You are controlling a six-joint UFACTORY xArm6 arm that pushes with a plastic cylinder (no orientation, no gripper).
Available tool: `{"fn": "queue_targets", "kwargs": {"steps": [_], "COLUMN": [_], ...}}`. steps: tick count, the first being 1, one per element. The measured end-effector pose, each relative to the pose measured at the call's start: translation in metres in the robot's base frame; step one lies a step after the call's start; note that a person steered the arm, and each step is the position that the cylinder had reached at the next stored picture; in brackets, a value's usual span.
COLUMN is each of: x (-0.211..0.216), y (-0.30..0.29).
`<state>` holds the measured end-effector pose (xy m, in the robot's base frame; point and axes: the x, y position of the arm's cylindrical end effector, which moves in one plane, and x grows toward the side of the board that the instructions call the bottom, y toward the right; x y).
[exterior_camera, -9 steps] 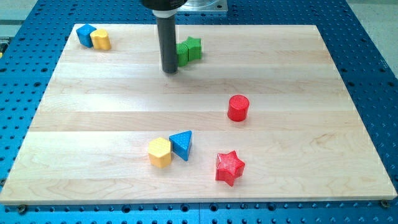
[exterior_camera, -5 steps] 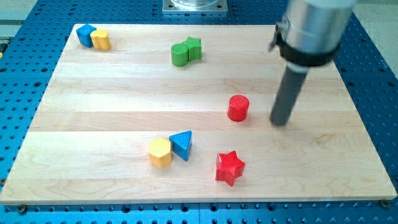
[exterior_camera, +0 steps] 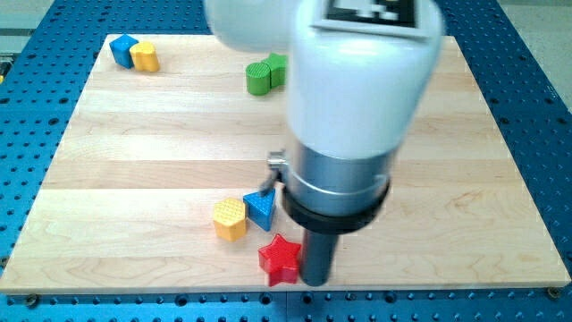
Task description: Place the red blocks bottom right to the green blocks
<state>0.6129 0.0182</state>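
Note:
My tip [exterior_camera: 315,281] touches the board near the view's bottom edge, against the right side of the red star block [exterior_camera: 280,259]. The red cylinder is hidden behind the arm's body. The green blocks [exterior_camera: 264,73], a cylinder and a star partly hidden by the arm, sit together near the view's top centre. The red star lies far below the green pair and a little to their right.
A yellow hexagon block [exterior_camera: 230,219] and a blue triangle block [exterior_camera: 261,207] sit just up-left of the red star. A blue block [exterior_camera: 122,48] and a yellow block [exterior_camera: 146,56] sit at the top left corner. The arm's large body covers the board's middle right.
My tip swept from beside the green blocks to the right of the red cylinder, then down to the bottom edge. The red star has been pushed left and slightly down.

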Motion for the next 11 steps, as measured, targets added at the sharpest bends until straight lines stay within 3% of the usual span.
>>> {"fn": "queue_targets", "kwargs": {"steps": [4, 6, 7, 8, 10, 11], "x": [-0.011, -0.091, -0.064, -0.001, -0.033, -0.067], "y": [-0.165, -0.230, -0.302, -0.300, -0.170, -0.182]}}
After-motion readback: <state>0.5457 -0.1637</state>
